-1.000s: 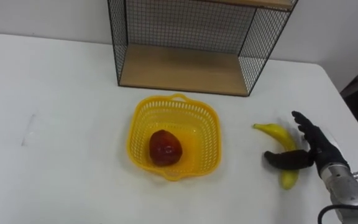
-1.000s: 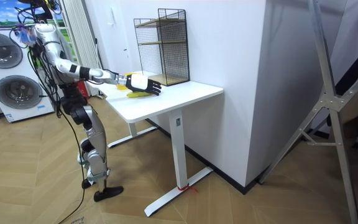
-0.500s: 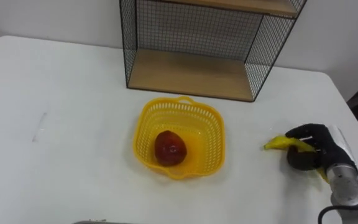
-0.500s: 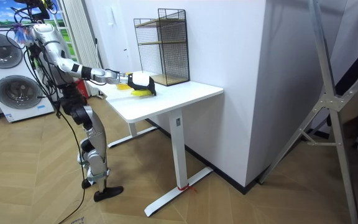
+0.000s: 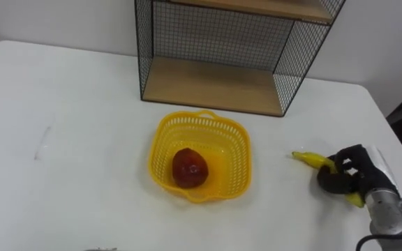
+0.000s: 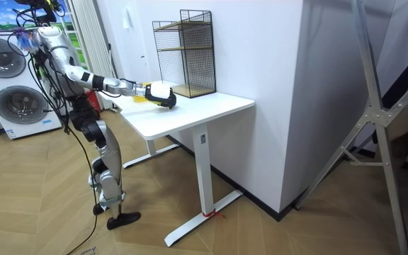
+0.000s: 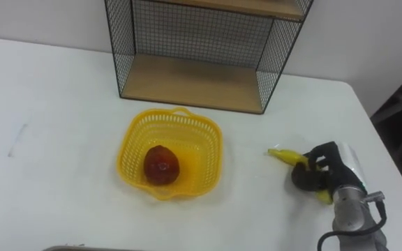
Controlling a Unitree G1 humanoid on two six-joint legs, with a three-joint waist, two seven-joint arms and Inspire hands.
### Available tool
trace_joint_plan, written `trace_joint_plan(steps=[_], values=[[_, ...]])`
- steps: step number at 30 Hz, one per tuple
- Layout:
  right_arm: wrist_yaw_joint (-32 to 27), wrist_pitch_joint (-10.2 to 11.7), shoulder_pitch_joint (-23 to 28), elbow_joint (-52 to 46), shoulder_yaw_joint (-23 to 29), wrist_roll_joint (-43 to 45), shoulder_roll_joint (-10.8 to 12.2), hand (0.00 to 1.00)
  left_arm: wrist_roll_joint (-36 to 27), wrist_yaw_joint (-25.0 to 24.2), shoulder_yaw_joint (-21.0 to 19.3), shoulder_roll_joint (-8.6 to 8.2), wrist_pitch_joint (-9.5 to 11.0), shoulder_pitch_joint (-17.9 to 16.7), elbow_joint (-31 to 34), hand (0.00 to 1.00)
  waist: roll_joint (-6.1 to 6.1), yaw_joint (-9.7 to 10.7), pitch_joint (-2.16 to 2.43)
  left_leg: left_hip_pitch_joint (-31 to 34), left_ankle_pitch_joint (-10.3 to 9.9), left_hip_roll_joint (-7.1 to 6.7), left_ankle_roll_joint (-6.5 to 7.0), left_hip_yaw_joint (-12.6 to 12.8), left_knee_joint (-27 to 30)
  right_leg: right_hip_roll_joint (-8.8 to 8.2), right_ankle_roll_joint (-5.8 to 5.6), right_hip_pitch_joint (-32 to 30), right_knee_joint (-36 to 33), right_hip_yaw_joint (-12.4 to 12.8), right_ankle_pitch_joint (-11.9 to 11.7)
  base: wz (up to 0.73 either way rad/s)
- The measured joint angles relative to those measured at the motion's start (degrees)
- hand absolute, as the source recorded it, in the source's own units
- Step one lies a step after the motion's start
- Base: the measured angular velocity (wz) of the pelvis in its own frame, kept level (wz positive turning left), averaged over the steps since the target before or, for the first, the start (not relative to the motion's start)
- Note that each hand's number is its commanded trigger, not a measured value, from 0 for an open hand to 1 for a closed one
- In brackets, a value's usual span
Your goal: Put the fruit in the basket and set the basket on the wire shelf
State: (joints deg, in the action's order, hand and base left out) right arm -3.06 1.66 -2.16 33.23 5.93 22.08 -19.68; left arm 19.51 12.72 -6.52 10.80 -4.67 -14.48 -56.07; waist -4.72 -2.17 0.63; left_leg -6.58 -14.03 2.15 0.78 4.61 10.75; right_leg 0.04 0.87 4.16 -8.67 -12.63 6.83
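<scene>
A yellow plastic basket (image 5: pixel 237 143) sits mid-table with a red apple (image 5: pixel 189 167) inside it. To its right a yellow banana (image 5: pixel 313 160) lies on the white table (image 5: pixel 75 104), and my right hand (image 5: pixel 350 176) is shut on it, dark fingers curled over its middle so just the tip and a bit of the far end show. In the right eye view the same hand (image 7: pixel 321 174) wraps the banana (image 7: pixel 285 156) beside the basket (image 7: pixel 132 138). The black wire shelf (image 5: pixel 215 80) with wooden boards stands at the table's back edge.
The room view has me standing at the table's long front side, right arm stretched over it, with the wire shelf (image 6: pixel 184 49) against the wall. Washing machines (image 6: pixel 6 85) stand behind me. The table's right edge runs close to my right hand.
My right hand's fingers curled from straight to closed round the banana. The camera shifted slightly after the earliest frame.
</scene>
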Motion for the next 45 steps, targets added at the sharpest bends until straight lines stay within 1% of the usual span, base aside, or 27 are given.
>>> trace_joint_plan(steps=[2,4,6,7,8,9,10,11,12,13,14,15,16,18,20,22,23,26,27,29,32,34,36,39,42,44,45], values=[[0.1,-1.17,0.34,-1.71,-0.13,-1.83,0.51,1.0,-1.88,0.0,0.66,-0.02,0.02,0.06,-0.05,0.0,0.05,0.08,-0.04,0.0,0.01,0.11,-0.02,0.34,-0.19,0.07,0.0,-0.25,-0.08,0.23,0.0,-0.06],[0.21,-1.89,1.29,-4.21,-0.14,-3.1,1.24,1.0,-2.03,0.0,1.13,-0.07,0.02,0.01,-0.04,0.0,0.15,0.03,-0.11,-0.02,0.01,0.15,-0.02,0.74,-0.39,0.11,0.02,-0.46,-0.11,0.44,-0.01,-0.09],[0.69,-2.05,2.03,-6.3,-0.05,-4.05,1.99,1.0,-2.02,0.0,1.08,-0.1,0.02,0.04,0.02,0.0,0.29,0.19,-0.16,0.05,0.01,0.19,-0.02,1.07,-0.53,0.14,0.03,-0.81,-0.25,0.81,-0.02,-0.12],[1.46,-2.56,2.92,-8.85,-0.06,-5.09,2.37,1.0,-2.01,0.0,1.04,-0.15,0.14,0.21,0.12,0.0,0.5,0.13,-0.27,0.19,0.01,0.2,-0.02,1.41,-0.59,0.13,0.03,-1.25,-0.51,1.19,-0.02,-0.12],[2.23,-2.58,3.52,-10.33,-0.16,-5.89,2.64,1.0,-1.99,0.01,1.03,-0.16,0.24,0.43,0.04,0.0,0.62,0.21,-0.43,0.26,0.01,0.19,-0.02,1.47,-0.57,0.11,0.03,-1.33,-0.56,1.21,-0.02,-0.11],[3.43,-2.59,4.64,-13.2,-0.53,-8.46,3.34,1.0,-2.02,0.01,1.08,-0.18,0.56,1.13,-0.49,0.0,0.86,0.14,-0.73,0.26,0.01,0.15,0.0,1.67,-0.61,0.08,0.02,-1.54,-0.87,1.45,-0.01,-0.12],[4.42,-2.59,4.91,-15.13,-1.07,-12.99,4.31,1.0,-2.01,0.01,1.06,-0.15,1.12,1.28,-1.16,0.0,1.2,0.0,-0.88,0.27,0.02,0.14,0.01,2.2,-0.85,0.13,0.02,-1.9,-1.01,1.94,-0.02,-0.16],[4.77,-2.59,4.91,-16.04,-1.41,-15.06,4.78,1.0,-1.9,0.01,1.08,-0.16,1.27,1.35,-1.31,0.0,1.33,-0.08,-0.95,0.28,0.03,0.12,0.02,2.54,-0.91,0.17,0.02,-2.12,-1.07,2.28,-0.02,-0.23],[5.24,-2.54,4.96,-17.77,-2.52,-18.55,5.37,1.0,-1.84,0.01,1.07,-0.28,1.64,1.29,-1.36,0.0,1.74,-0.29,-1.05,0.1,0.03,0.12,0.02,3.03,-1.01,0.3,-0.01,-2.2,-1.07,2.83,-0.07,-0.2],[5.76,-2.44,5.13,-18.97,-3.02,-22.63,5.98,1.0,-1.87,0.02,1.03,-0.46,1.98,1.17,-1.5,0.0,2.12,-0.61,-0.97,-0.07,0.02,0.13,0.03,3.27,-1.1,0.32,-0.03,-2.18,-1.06,3.01,-0.09,-0.13],[5.71,-2.44,5.22,-20.09,-3.28,-27.11,6.6,1.0,-1.98,0.02,1.13,-0.62,2.38,1.18,-1.5,0.0,2.37,-0.9,-1.05,-0.06,0.02,0.14,0.03,3.26,-1.19,0.31,-0.04,-2.2,-0.99,2.94,-0.09,-0.04],[5.74,-2.43,5.21,-20.65,-3.67,-29.15,6.65,1.0,-1.99,0.02,1.15,-0.74,2.47,1.14,-1.49,0.0,2.49,-1.08,-1.09,-0.04,0.02,0.15,0.03,3.24,-1.22,0.29,-0.04,-2.23,-0.95,2.87,-0.09,0.04],[5.79,-2.32,5.14,-21.43,-4.57,-33.41,6.66,1.0,-2.01,0.02,1.24,-1.0,2.49,0.91,-1.5,0.0,2.66,-1.29,-1.06,0.05,0.02,0.15,0.04,3.08,-1.2,0.22,-0.04,-2.23,-0.95,2.4,-0.09,0.08],[6.78,-2.29,5.16,-23.05,-4.85,-38.65,7.22,1.0,-1.96,0.02,1.21,-1.64,2.5,0.26,-1.52,0.0,3.12,-1.17,-0.94,0.24,0.02,0.14,0.04,2.67,-1.17,0.11,-0.05,-2.2,-0.92,1.62,-0.09,0.12],[8.29,-1.72,5.12,-24.3,-4.72,-43.97,8.29,1.0,-1.66,0.01,1.11,-2.64,2.51,-0.82,-1.52,0.0,3.81,-1.18,-0.62,0.42,0.02,0.13,0.04,2.36,-1.13,0.04,-0.05,-2.14,-0.89,1.26,-0.09,0.11],[9.49,-1.71,5.13,-25.11,-4.73,-46.98,8.76,1.0,-1.35,0.01,1.03,-3.3,2.51,-1.36,-1.57,0.0,4.18,-1.2,-0.52,0.44,0.03,0.14,0.05,2.21,-1.1,-0.03,-0.06,-2.04,-0.88,1.1,-0.08,0.06],[10.29,-1.68,5.13,-25.34,-4.78,-48.63,8.79,1.0,-1.37,0.01,1.05,-3.59,2.51,-1.55,-1.74,0.0,4.48,-1.26,-0.56,0.45,0.04,0.15,0.07,1.96,-1.07,-0.09,-0.06,-2.01,-0.89,0.9,-0.08,0.05],[11.5,-1.68,5.16,-25.33,-4.79,-51.09,8.79,1.0,-1.4,0.01,1.09,-3.6,2.51,-2.1,-1.82,0.0,4.84,-1.26,-0.58,0.54,0.06,0.15,0.09,1.77,-0.95,-0.15,-0.07,-1.97,-0.89,0.78,-0.07,0.02],[11.94,-1.68,5.15,-25.33,-4.78,-52.63,8.74,1.0,-1.41,0.01,1.14,-3.6,2.51,-2.07,-1.82,0.0,4.97,-1.21,-0.51,0.68,0.06,0.15,0.09,1.65,-0.85,-0.18,-0.08,-1.99,-0.9,0.64,-0.07,0.06],[12.18,-1.57,5.14,-25.34,-4.79,-55.94,8.69,1.0,-1.46,0.01,1.27,-3.6,2.51,-2.09,-1.83,0.0,4.96,-1.17,-0.48,1.05,0.06,0.13,0.1,1.37,-0.39,-0.46,-0.07,-1.99,-0.95,0.06,-0.04,0.08],[12.9,-1.57,5.09,-25.73,-4.81,-57.93,8.67,1.0,-1.36,0.0,2.37,-3.48,2.52,-1.54,-1.91,0.0,4.93,-1.23,-0.46,1.26,0.1,0.04,0.15,1.26,-0.05,-0.79,-0.07,-2.02,-1.03,-0.13,-0.02,0.04],[13.77,-1.56,5.08,-27.69,-4.82,-58.11,8.69,1.0,-1.34,0.0,2.41,-3.52,2.52,-1.54,-1.95,0.0,4.73,-1.23,-0.48,1.42,0.18,-0.43,0.25,1.24,0.08,-0.78,-0.07,-2.13,-1.04,-0.15,-0.01,0.0],[14.12,-1.39,5.04,-29.51,-4.81,-57.91,8.68,1.0,-1.25,0.0,2.39,-3.55,2.52,-1.49,-2.04,0.0,4.62,-1.27,-0.46,1.39,0.23,-0.54,0.35,1.05,0.08,-0.81,-0.09,-2.1,-1.04,-0.07,-0.01,0.0],[14.63,-0.5,4.7,-30.23,-5.05,-57.31,8.69,1.0,-1.25,0.0,2.26,-3.5,2.51,-1.31,-2.05,0.0,4.16,-1.5,-0.5,1.38,0.3,-0.64,0.46,1.19,0.09,-0.92,-0.15,-2.12,-1.12,-0.03,-0.01,0.0],[14.42,-0.35,3.5,-30.26,-6.78,-53.79,8.48,1.0,-1.31,0.01,2.28,-3.5,2.51,-0.82,-2.05,0.0,3.87,-1.82,-0.62,1.39,0.3,-0.65,0.46,1.18,-0.01,-0.84,-0.19,-2.3,-1.08,0.15,-0.03,-0.04],[14.5,-0.31,2.67,-30.33,-8.18,-48.92,8.41,1.0,-1.32,0.0,2.43,-3.46,2.51,-0.24,-2.05,0.0,3.65,-2.34,-0.5,1.6,0.3,-0.62,0.46,1.21,0.11,-0.76,-0.18,-2.74,-1.19,0.23,-0.03,-0.04],[14.49,-0.31,2.5,-30.34,-8.5,-48.09,8.39,1.0,-1.31,0.0,2.44,-3.46,2.51,-0.22,-2.04,0.0,3.57,-2.57,-0.43,1.87,0.3,-0.61,0.46,1.23,0.17,-0.76,-0.17,-2.98,-1.23,0.22,-0.04,0.0]])
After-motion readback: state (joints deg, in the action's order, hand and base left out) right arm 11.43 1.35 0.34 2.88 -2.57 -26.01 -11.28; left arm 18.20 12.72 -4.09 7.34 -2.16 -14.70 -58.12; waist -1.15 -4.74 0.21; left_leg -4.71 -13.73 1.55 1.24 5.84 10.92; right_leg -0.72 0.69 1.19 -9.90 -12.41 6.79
